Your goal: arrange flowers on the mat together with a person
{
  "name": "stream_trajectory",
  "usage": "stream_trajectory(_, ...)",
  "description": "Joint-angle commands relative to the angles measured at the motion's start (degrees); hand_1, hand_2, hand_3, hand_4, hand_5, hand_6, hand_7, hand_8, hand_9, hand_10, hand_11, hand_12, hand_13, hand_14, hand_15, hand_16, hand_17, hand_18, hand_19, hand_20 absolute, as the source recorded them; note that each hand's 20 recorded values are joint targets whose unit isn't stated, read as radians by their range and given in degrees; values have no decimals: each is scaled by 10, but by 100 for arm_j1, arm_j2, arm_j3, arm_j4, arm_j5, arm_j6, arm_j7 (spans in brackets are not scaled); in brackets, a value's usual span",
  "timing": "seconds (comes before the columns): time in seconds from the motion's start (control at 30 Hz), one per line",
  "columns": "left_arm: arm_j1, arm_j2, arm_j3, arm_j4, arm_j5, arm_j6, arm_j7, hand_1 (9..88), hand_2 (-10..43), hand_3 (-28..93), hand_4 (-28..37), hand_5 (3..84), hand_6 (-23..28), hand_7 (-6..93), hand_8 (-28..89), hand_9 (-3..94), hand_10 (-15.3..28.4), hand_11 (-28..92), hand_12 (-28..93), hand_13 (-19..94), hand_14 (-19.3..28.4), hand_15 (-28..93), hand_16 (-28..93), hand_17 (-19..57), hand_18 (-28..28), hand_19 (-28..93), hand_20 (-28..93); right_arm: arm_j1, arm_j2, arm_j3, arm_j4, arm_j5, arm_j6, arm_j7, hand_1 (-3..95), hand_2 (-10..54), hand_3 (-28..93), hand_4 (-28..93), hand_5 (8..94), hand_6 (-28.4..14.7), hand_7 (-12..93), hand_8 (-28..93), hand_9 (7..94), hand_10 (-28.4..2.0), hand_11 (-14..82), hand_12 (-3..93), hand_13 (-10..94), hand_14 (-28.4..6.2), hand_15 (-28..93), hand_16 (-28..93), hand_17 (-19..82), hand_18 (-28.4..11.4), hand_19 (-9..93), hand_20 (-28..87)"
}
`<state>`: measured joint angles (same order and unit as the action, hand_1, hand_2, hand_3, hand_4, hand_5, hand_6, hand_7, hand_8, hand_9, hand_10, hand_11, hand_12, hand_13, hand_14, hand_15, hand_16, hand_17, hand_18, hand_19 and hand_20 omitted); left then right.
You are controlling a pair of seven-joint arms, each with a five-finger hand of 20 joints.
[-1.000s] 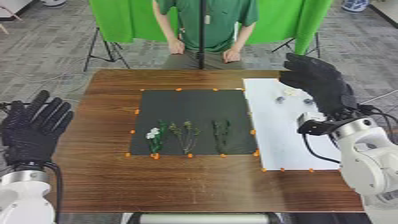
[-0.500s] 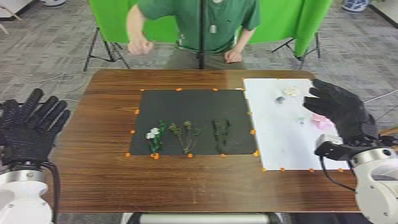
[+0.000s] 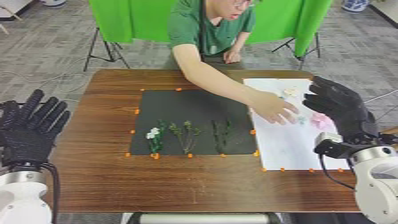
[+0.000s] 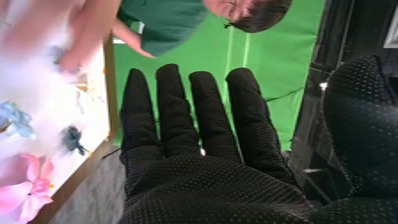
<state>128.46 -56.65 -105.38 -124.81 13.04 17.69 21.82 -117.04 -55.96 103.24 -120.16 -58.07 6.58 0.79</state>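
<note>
Pink flower (image 3: pixel 321 121) next imo. Right hand (image 3: pixel 345 109) wide open, empty: let person's hand (image 3: pixel 272 106) clear, then pinch petals gently.

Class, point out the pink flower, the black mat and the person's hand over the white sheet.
Pink flower (image 4: pixel 40 186): right wrist view, on its centre.
Black mat (image 3: pixel 178 107): head view, on its bare surface.
Person's hand (image 3: pixel 270 105): head view, on its back.

a dark mat (image 3: pixel 182 107) and, just beside it, a white sheet (image 3: pixel 293 152) lie on the brown wooden table (image 3: pixel 200 187).
</note>
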Motion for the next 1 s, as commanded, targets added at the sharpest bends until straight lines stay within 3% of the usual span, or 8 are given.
stream_trajectory(0.03, 59, -23, 50, 40, -34, 15, -12, 238, 150, 679, -283, 393, 83, 106, -93, 373, 169, 222, 99, 271, 159, 345, -72, -41, 167, 374, 107, 21, -78, 88, 19, -152, -44, 99, 242, 13, 739, -215, 385, -31, 150, -97, 403, -135, 48, 163, 328, -137, 147, 234, 154, -160, 303, 164)
stream_trajectory(0.27, 40, -14, 39, 52, -20, -21, -34, 232, 159, 667, -283, 394, 83, 107, -94, 373, 171, 220, 99, 271, 160, 345, -71, -41, 167, 374, 107, 99, -152, 192, 132, -240, -344, 177, 266, -23, 750, -215, 357, -38, 144, -92, 392, -130, 53, 165, 328, -134, 151, 232, 155, -159, 309, 163)
stream_trajectory(0.53, 110, -8, 0, 31, 24, -33, -45, 226, 159, 674, -283, 395, 83, 107, -94, 373, 170, 219, 99, 271, 160, 344, -71, -41, 167, 374, 107, 202, -246, 319, 304, -210, -613, 232, 266, -24, 751, -217, 357, -39, 144, -92, 390, -132, 53, 165, 327, -133, 152, 231, 155, -158, 312, 161)
stream_trajectory(0.63, 16, 4, 47, 61, 23, -61, -61, 228, 152, 683, -283, 394, 83, 107, -94, 373, 169, 220, 100, 272, 160, 343, -71, -41, 167, 373, 106, 257, -279, 390, 360, -196, -698, 209, 267, -23, 749, -218, 357, -38, 145, -92, 389, -132, 53, 165, 328, -133, 152, 231, 155, -159, 312, 161)
stream_trajectory(0.7, 91, -3, 8, 24, 55, -61, -65, 231, 150, 684, -283, 394, 83, 107, -94, 373, 169, 221, 100, 272, 160, 343, -71, -41, 167, 374, 106, 355, -282, 378, 427, -228, -766, 235, 267, -23, 749, -218, 357, -38, 145, -93, 389, -133, 53, 165, 328, -133, 153, 231, 155, -159, 312, 160)
stream_trajectory(0.83, 18, 5, 48, 42, 44, -58, -31, 233, 148, 684, -283, 395, 83, 106, -94, 372, 168, 220, 99, 271, 160, 343, -71, -41, 167, 373, 106, 405, -311, 468, 518, -206, -917, 270, 266, -22, 749, -217, 358, -38, 146, -93, 389, -132, 53, 165, 328, -133, 153, 230, 155, -159, 312, 160)
stream_trajectory(1.0, 23, 2, 39, 26, 81, -61, -99, 237, 148, 684, -283, 396, 83, 108, -94, 373, 169, 221, 100, 272, 160, 344, -71, -41, 167, 374, 107, 541, -344, 517, 679, -182, -1069, 291, 265, -22, 749, -216, 360, -37, 147, -94, 391, -132, 54, 166, 329, -133, 155, 230, 154, -159, 314, 160)
